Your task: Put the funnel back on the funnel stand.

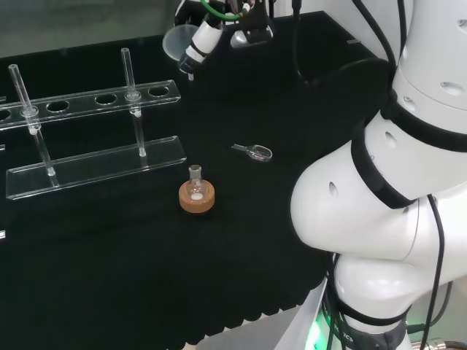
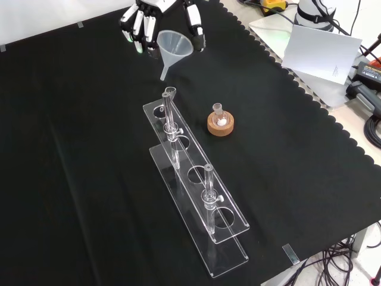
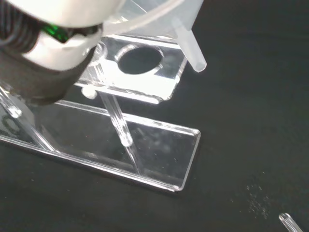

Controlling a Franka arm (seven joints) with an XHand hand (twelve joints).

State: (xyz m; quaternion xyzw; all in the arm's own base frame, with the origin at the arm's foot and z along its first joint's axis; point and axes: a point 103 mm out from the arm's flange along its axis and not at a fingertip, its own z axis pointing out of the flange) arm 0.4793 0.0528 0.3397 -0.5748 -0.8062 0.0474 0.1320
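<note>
A clear plastic funnel (image 2: 174, 46) hangs in the air with my hand (image 2: 141, 22) shut on its cone, fingers on one side and thumb on the other. Its spout points down and ends just short of the far end of the funnel stand (image 2: 228, 257), a clear rack with a row of round holes. In the head view the hand (image 1: 206, 36) and funnel (image 1: 175, 40) are up beyond the right end of the stand (image 1: 82, 103). In the wrist view the spout (image 3: 191, 49) is beside the stand's end hole (image 3: 140, 60), above its base plate (image 3: 145, 154).
A small round flask sits on a cork ring (image 2: 221, 123) beside the stand, also seen in the head view (image 1: 197, 197). A small clear scoop (image 1: 254, 152) lies on the cloth. White paper (image 2: 321, 53) lies off the cloth's edge.
</note>
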